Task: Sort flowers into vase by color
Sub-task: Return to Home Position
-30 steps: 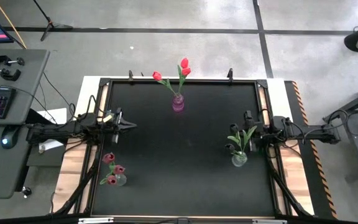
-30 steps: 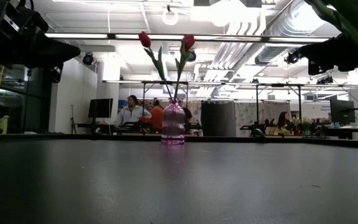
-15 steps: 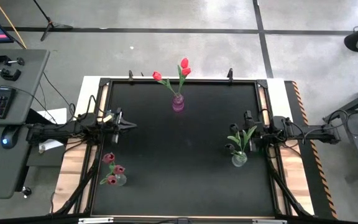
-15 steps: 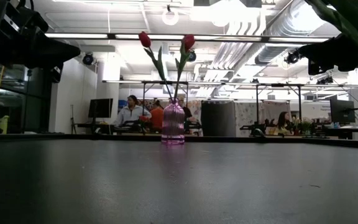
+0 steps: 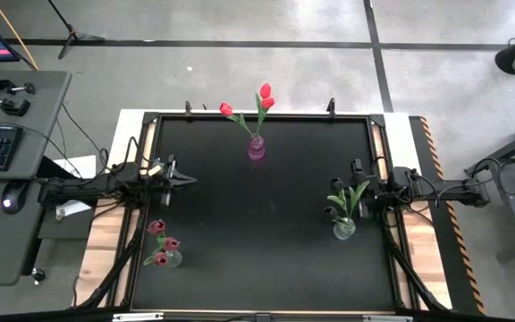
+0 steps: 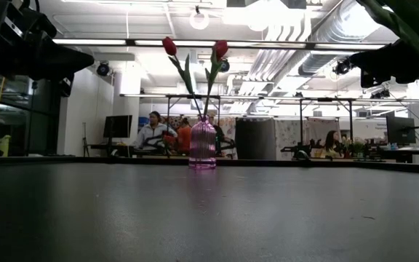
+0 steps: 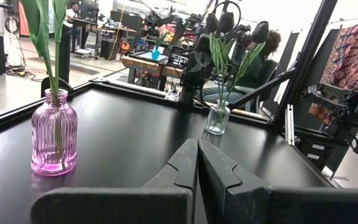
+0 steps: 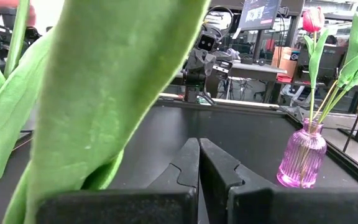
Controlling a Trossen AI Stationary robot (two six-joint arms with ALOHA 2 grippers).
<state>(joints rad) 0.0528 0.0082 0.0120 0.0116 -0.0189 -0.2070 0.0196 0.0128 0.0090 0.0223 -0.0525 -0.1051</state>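
We see a matte black table [image 5: 266, 233] with an orange-and-black striped strip [image 5: 436, 170] along its right edge. The ribbed vase [image 5: 256, 148] is translucent violet-pink and carries 3 red tulips [image 5: 265, 91]. 3 pink tulips [image 5: 161, 241] sit in one colourless glass vase [image 5: 173, 259], and 3 blackish tulips [image 7: 227, 22] in the other clear vase [image 5: 343, 230]. The leaves [image 8: 117, 93] are green. A hanging cloth [image 7: 353, 43] shows a red-purple mandala print.

We see two slim arms in matte black, the left arm [image 5: 97, 188] and the right arm [image 5: 441, 190], each built of blocky jointed segments with black cables looping alongside. Up close, the left gripper [image 7: 197, 144] and right gripper [image 8: 199, 143] carry dark, angular fingers — stepped along their inner edges.
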